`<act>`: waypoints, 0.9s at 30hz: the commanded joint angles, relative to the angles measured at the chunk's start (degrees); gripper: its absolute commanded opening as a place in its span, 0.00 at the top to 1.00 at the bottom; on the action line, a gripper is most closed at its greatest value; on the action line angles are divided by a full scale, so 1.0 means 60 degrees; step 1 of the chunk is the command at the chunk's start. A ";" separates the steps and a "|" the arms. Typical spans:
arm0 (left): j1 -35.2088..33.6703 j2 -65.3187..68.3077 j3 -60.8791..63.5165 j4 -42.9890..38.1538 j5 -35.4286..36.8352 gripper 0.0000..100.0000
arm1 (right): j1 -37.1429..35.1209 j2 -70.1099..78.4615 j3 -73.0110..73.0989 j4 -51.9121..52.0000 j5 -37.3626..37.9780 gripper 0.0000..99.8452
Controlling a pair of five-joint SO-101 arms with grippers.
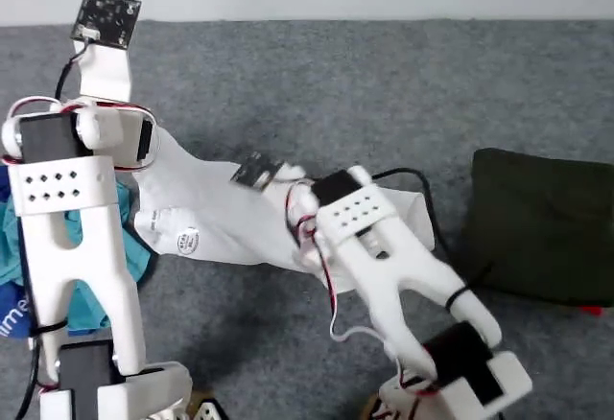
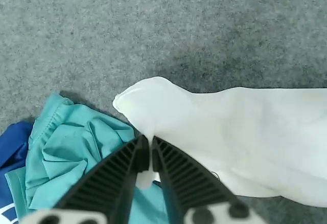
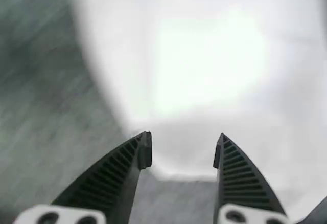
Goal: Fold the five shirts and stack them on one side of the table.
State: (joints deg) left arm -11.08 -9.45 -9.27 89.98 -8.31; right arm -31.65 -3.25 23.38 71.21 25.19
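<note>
Left gripper (image 2: pixel 148 156) is pinched tight on a fold of the white shirt (image 2: pixel 245 132), with a teal shirt (image 2: pixel 71 152) just beside that. Right gripper (image 3: pixel 182 152) hangs spread apart over the white shirt's edge. High view adds a folded dark garment (image 1: pixel 542 223), well apart from the white shirt.

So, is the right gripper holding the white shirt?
No, the right gripper is partly open over the white shirt, with nothing clamped in it.
</note>
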 commanded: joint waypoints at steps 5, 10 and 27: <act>-0.0044 -0.0337 -0.0051 -0.0220 0.0073 0.98 | 0.1443 0.2557 -0.0337 -0.3656 -0.0103 0.80; -0.0044 -0.0337 -0.0051 -0.0220 0.0073 0.98 | 0.1853 0.3963 -0.2374 -0.3245 -0.0103 0.87; -0.0044 -0.0322 -0.0037 -0.0308 0.0059 0.98 | 0.1692 0.3714 -0.6769 0.3597 -0.0132 0.89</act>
State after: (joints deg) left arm -11.08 -9.45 -9.27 89.98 -8.31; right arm -20.84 23.65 -13.45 86.59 25.01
